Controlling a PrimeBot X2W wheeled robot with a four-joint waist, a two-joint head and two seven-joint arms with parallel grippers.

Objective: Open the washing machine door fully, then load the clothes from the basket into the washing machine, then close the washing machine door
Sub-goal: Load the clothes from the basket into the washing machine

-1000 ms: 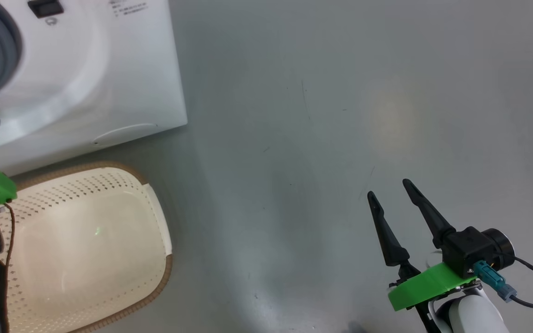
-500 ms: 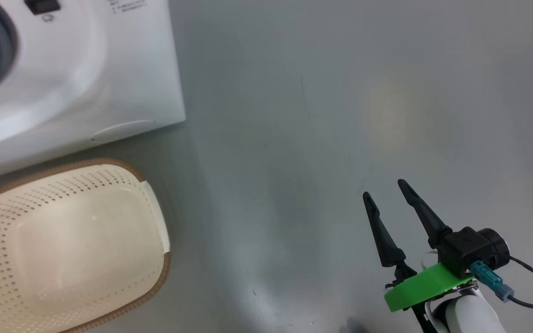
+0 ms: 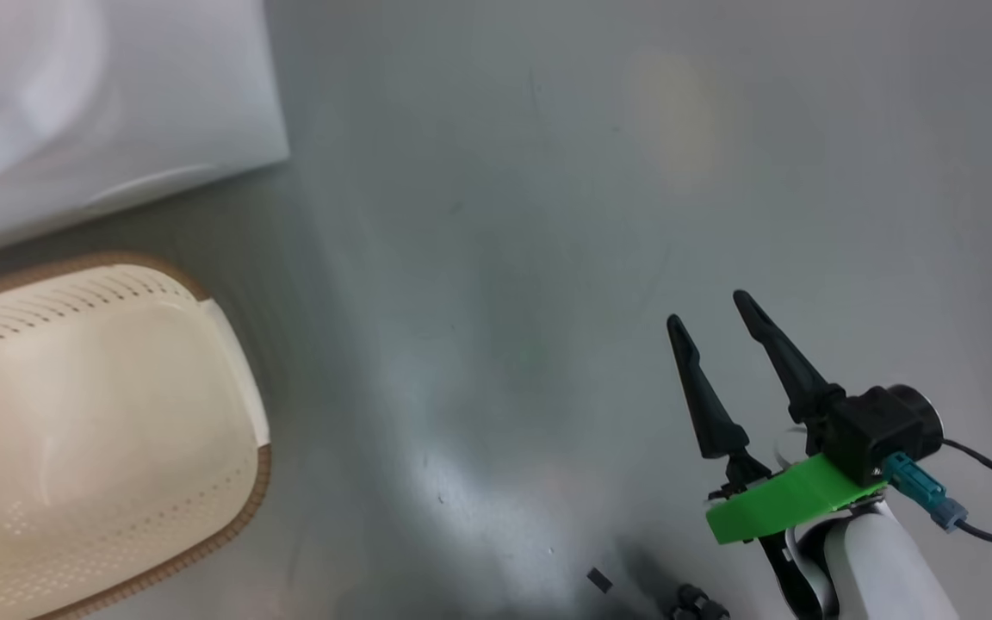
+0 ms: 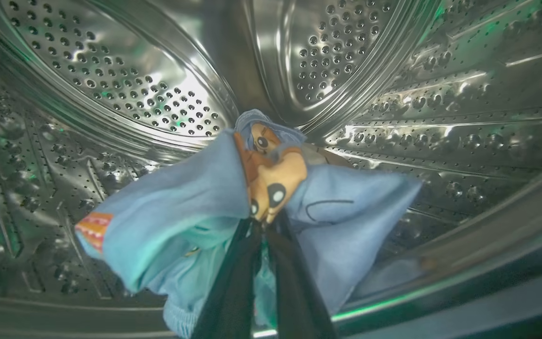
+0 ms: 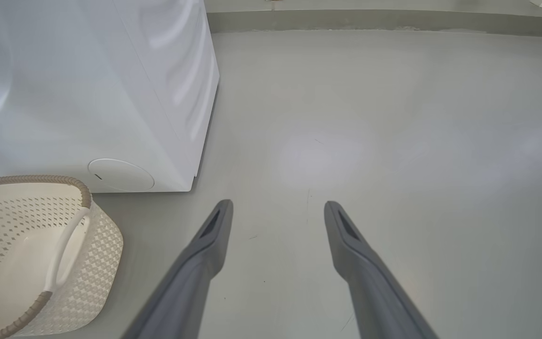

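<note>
Inside the drum (image 4: 111, 94), left gripper (image 4: 264, 225) pinches the blue printed garment (image 4: 181, 202): soft, light, drapes loosely; bunched-fold hold seems secure; right gripper (image 3: 708, 308) open, empty.

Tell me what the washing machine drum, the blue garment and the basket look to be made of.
Washing machine drum: polished steel by the look, mirror-bright and punched with holes. Blue garment: soft matte fabric that folds and drapes; weave too fine to tell. Basket: probably moulded cream plastic, with regular perforations. Its brown rim looks woven, real or imitation unclear.
</note>
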